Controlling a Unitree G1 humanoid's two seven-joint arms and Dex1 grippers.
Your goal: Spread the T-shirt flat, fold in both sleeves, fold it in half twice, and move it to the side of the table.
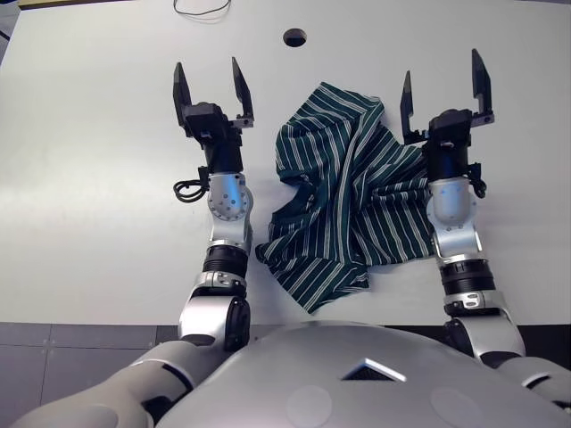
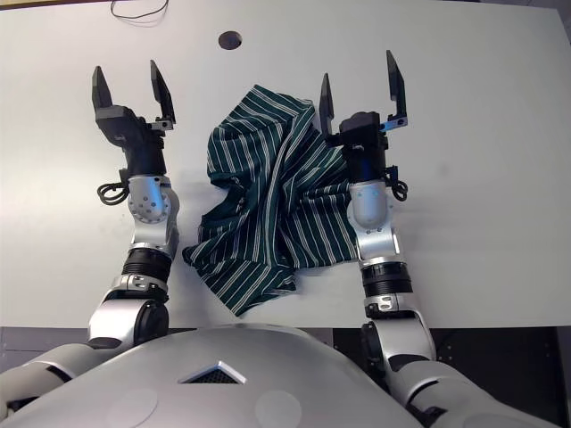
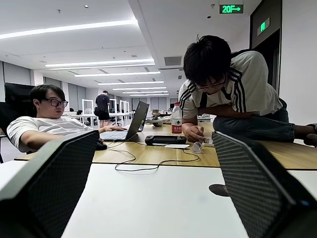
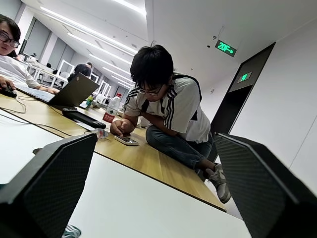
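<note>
Green striped T-shirt [image 1: 343, 192] crumpled on table [image 1: 89, 134]; left gripper [image 1: 207, 64], right gripper [image 1: 442, 64] spread.

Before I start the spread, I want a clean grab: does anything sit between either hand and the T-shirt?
Nothing visible does. The crumpled T-shirt lies on the white table between both arms, open left hand and open right hand flanking its far end.

Open-plan office. Long white ceiling strip lights [image 3: 69, 29] run above a pale wooden desk [image 3: 148, 153] bearing an open grey laptop [image 3: 130, 124].
</note>
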